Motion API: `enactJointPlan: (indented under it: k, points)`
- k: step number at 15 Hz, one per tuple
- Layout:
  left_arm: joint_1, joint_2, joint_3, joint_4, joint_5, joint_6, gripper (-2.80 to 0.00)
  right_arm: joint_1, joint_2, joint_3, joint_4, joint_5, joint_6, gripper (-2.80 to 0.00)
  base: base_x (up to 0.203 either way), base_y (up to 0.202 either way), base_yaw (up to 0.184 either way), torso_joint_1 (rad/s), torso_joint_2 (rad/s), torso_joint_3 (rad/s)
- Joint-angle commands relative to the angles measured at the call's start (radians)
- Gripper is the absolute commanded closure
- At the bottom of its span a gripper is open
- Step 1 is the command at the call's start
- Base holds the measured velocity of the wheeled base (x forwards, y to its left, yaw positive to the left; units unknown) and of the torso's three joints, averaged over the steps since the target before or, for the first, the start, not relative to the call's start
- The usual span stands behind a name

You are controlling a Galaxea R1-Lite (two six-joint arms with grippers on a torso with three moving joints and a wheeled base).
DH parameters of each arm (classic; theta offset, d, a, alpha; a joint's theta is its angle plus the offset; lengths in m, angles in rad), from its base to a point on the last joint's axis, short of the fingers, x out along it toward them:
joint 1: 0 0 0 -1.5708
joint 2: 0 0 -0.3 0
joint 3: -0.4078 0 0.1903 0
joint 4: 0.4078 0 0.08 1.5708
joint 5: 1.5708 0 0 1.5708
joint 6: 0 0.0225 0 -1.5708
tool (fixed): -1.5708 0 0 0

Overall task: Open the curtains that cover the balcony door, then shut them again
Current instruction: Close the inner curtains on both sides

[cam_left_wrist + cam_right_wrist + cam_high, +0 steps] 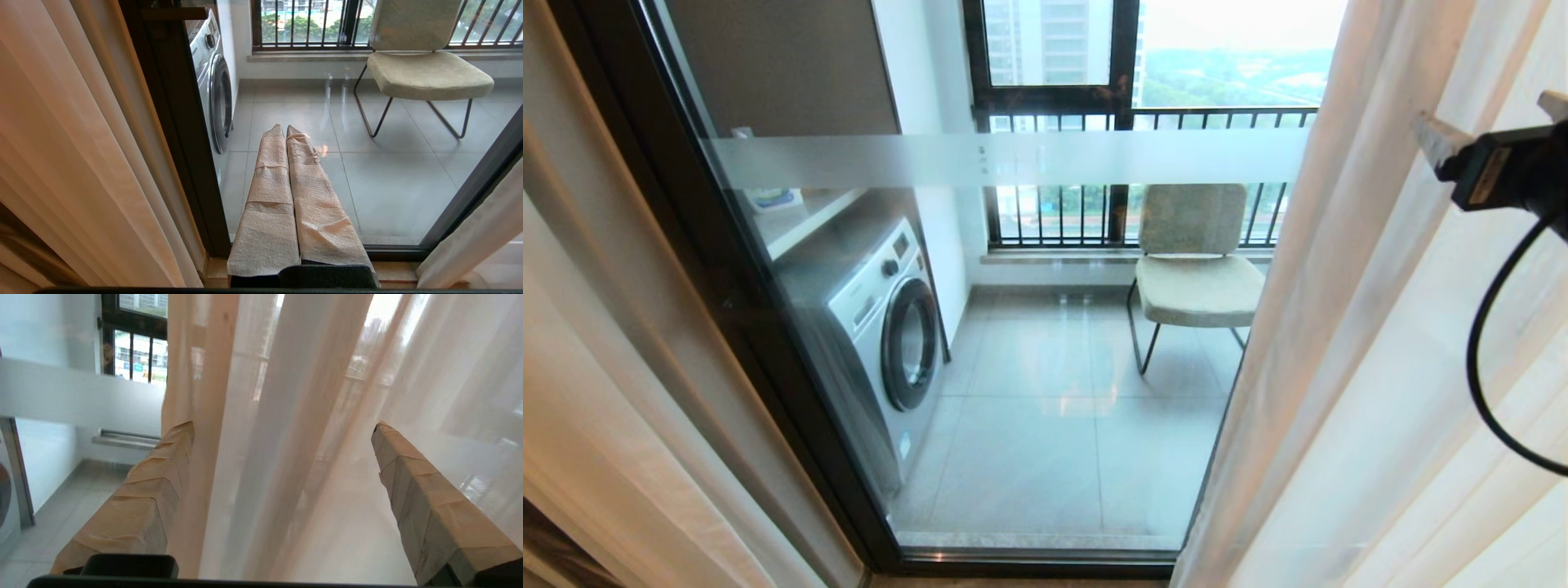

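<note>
Halfway through, by the look of it: curtains (1347, 343) pulled apart, balcony door (1013, 343) bare in the middle, closing not yet done. Thick beige drape bunched at the left side of the door, thin white sheer hanging in soft long folds at the right. Right claw (282, 457) spread wide open, one padded finger on each side of the sheer's front folds, nothing squeezed yet. Probably lining up to grab the sheer and drag it back across the glass. Left claw (286, 163) shut tight, empty, pointing at the glass low down, parked. Fingers (269, 204) wrapped in rough, crinkly tan tape. Door made of smooth shiny glass in a dark frame, with a milky stripe across it. Behind the glass, a washing machine (886, 327), a soft padded chair (1192, 269) on thin metal legs, grey floor tiles.
</note>
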Motion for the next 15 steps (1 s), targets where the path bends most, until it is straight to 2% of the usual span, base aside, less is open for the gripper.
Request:
enactJointPlan:
  k: [1, 2, 3, 7, 13, 15]
  points:
    - [0.0, 0.0, 0.0, 0.0, 0.001, 0.0, 0.0, 0.001, -0.108, 0.081, -0.009, -0.002, 0.001, -2.8, 0.0, 0.0, 0.0, 0.0, 0.0, 0.0]
    - [0.0, 0.0, 0.0, 0.0, 0.001, 0.001, 0.0, 0.001, -0.115, 0.087, -0.01, -0.003, 0.007, -2.5, 0.0, 0.0, 0.0, 0.0, 0.0, 0.0]
    - [0.0, 0.0, -0.001, 0.0, 0.0, 0.001, 0.0, 0.001, -0.115, 0.087, -0.01, -0.003, 0.007, 0.0, 0.0, 0.0, 0.0, 0.0, 0.0, 0.0]
    - [0.0, 0.0, 0.001, 0.0, 0.0, 0.0, 0.0, 0.001, -0.123, 0.091, -0.005, -0.003, 0.007, 0.0, 0.0, 0.0, 0.0, 0.0, 0.0, 0.0]
    - [0.0, 0.0, -0.001, 0.0, 0.001, 0.0, 0.0, -0.002, -0.192, 0.196, 0.003, -0.004, 0.029, 0.0, 0.0, 0.0, 0.0, 0.0, 0.0, 0.0]
    - [0.0, 0.0, 0.001, 0.0, 0.0, 0.0, 0.0, -0.041, -0.211, 0.239, 0.003, -0.003, 0.038, 0.0, 0.0, 0.0, 0.0, 0.0, 0.0, 0.0]
